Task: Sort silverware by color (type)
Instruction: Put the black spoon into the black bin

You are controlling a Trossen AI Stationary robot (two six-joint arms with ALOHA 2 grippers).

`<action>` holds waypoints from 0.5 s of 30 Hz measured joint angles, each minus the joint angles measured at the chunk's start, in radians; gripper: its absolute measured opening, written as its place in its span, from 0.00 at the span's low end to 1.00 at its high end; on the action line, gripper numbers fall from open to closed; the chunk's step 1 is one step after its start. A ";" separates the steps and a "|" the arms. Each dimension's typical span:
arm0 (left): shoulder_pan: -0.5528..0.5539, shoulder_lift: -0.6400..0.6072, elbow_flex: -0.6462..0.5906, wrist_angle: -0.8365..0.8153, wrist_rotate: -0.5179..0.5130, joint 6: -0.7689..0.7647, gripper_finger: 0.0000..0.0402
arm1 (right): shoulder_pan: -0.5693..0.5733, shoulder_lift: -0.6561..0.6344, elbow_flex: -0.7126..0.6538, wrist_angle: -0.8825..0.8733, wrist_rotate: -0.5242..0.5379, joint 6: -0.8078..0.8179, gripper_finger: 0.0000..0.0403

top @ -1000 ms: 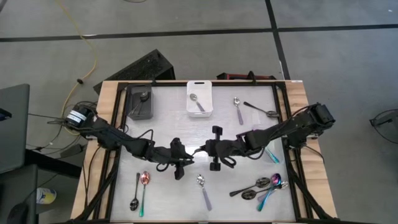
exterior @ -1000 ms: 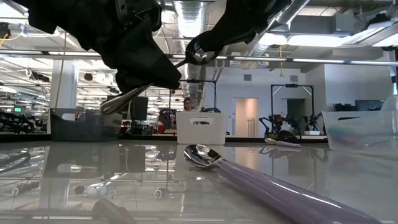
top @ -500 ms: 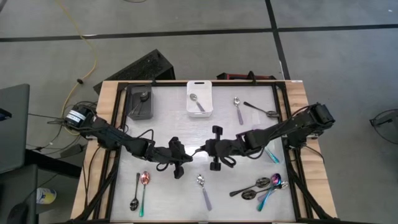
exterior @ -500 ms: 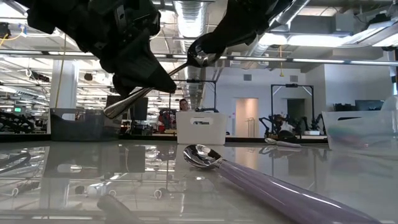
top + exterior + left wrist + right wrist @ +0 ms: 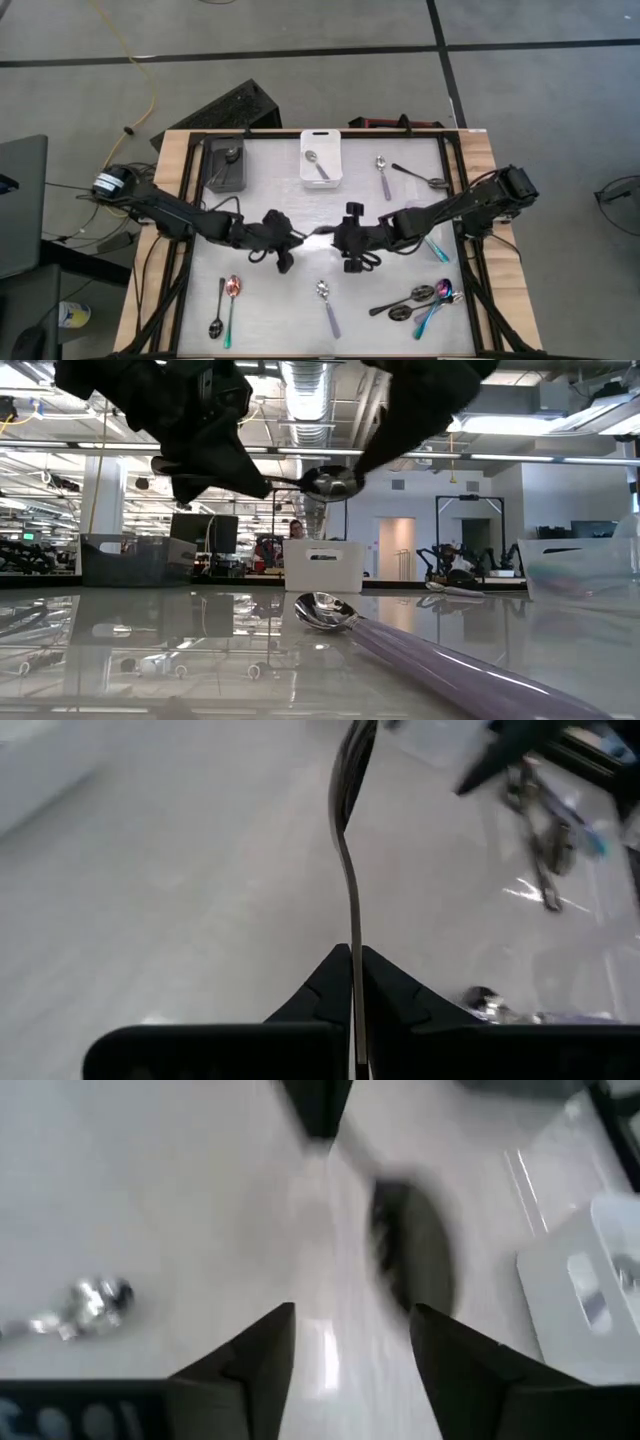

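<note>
My left gripper (image 5: 287, 240) (image 5: 352, 952) is shut on a dark shiny spoon (image 5: 314, 233), held above the table's middle. In the low view the spoon (image 5: 330, 482) lies about level, its bowl pointing toward my right gripper (image 5: 345, 238). My right gripper (image 5: 350, 1315) is open, and the spoon's bowl (image 5: 410, 1250) shows blurred just beyond its fingertips, apart from them. A dark bin (image 5: 228, 165) and a white bin (image 5: 322, 158) stand at the far edge, each with a spoon in it. My left gripper pinches the spoon's handle (image 5: 351, 935) between its two fingers, which lie along the handle. The spoon sticks out past the fingertips with its bowl (image 5: 350, 760) away from the gripper. It is lifted clear of the table and about level.
A silver spoon with a lavender handle (image 5: 326, 303) lies near the front, close to the low camera (image 5: 400, 635). A rainbow spoon (image 5: 232, 295) and a black spoon (image 5: 217, 322) lie front left. Several spoons (image 5: 420, 300) lie front right, and others (image 5: 383, 172) far right.
My left gripper has gone toward the table's far edge and risen a little with the spoon. The spoon has swung from tilted to about level. Its bowl, which was at my right gripper's fingertips, now hangs clear below them.
</note>
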State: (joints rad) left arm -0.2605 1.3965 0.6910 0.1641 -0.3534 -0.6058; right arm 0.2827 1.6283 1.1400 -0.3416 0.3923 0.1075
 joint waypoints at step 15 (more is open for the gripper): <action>0.528 -0.498 0.055 -0.761 0.025 -0.053 0.00 | 0.118 0.000 -0.006 -0.238 0.001 0.105 0.54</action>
State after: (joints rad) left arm 0.2674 0.8986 0.7463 -0.5974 -0.3280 -0.6585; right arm 0.4009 1.6279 1.1339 -0.5793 0.3936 0.2127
